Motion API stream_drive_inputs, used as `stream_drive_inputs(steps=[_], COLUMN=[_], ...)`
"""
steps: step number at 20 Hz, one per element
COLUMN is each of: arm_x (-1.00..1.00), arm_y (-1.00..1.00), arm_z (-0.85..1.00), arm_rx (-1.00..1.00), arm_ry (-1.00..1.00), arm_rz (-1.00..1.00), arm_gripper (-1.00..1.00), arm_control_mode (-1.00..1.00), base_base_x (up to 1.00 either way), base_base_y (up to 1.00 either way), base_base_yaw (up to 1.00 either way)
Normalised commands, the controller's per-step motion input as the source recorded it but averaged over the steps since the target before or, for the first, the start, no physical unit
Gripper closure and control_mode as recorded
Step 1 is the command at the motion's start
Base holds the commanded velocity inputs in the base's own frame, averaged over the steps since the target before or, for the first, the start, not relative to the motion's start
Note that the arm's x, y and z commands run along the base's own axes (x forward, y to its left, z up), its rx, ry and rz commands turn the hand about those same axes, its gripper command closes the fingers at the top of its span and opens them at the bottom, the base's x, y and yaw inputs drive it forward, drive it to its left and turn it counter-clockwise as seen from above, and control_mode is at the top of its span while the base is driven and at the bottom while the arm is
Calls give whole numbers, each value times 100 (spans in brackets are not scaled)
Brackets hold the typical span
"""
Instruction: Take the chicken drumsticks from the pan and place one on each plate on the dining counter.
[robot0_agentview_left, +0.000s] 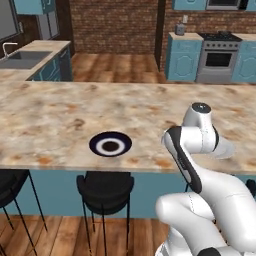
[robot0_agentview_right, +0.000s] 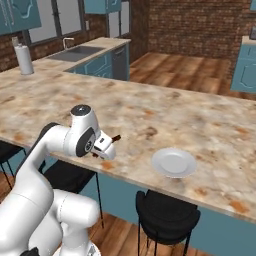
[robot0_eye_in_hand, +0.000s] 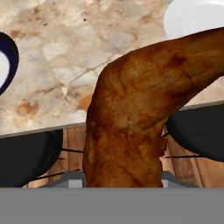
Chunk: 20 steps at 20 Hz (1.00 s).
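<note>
Hand view puts the glossy orange-brown chicken drumstick (robot0_eye_in_hand: 140, 113) directly against the lens, rising from between the finger tips at the bottom, so the two-finger gripper (robot0_agentview_right: 106, 148) is judged clenched on the drumstick; the fingers themselves show on either side of the meat.

Largest item: the rectangular beige-tan marbled stone dining counter (robot0_agentview_left: 60, 115) on its teal base runs across both base views. Black round-seated bar stools (robot0_agentview_left: 105, 187) stand under its near edge.

The white Franka arm (robot0_agentview_left: 200, 145) is folded low in front of that near edge, its hand just over the rim of the counter. In the right base view a small dark-brown tip juts from the hand; it is too small there to identify with certainty.

A round plate with a dark navy rim and white ring around a dark centre (robot0_agentview_left: 110, 144) sits close to the near edge, to the robot's left of the hand. A plain round white flat plate (robot0_agentview_right: 174, 162) sits close to the same edge, to the robot's right. Both appear bare. The drumstick hangs between them, over the counter's edge, resting on neither.

Handling assessment: the piece looks light, firm along the bone, softer and greasy over the thick meaty end, so liable to slip or pivot in the grip. A hold across the thick middle appears soundest. Lowering it close to a plate before letting go would limit rolling.
</note>
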Motion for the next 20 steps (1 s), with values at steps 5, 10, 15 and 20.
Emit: stream_drive_inputs(steps=[5, 10, 15, 20], arm_x=[0, 8, 49, 62], arm_y=[0, 12, 51, 71], arm_z=[0, 3, 0, 0], arm_rx=[0, 0, 0, 0], arm_ry=[0, 0, 5, 17], arm_rz=[0, 0, 3, 8], arm_gripper=[100, 100, 100, 100], arm_control_mode=[100, -100, -100, -100], base_base_x=[55, 10, 0, 0], base_base_y=[20, 7, 0, 0], base_base_yaw=[-5, 0, 0, 0])
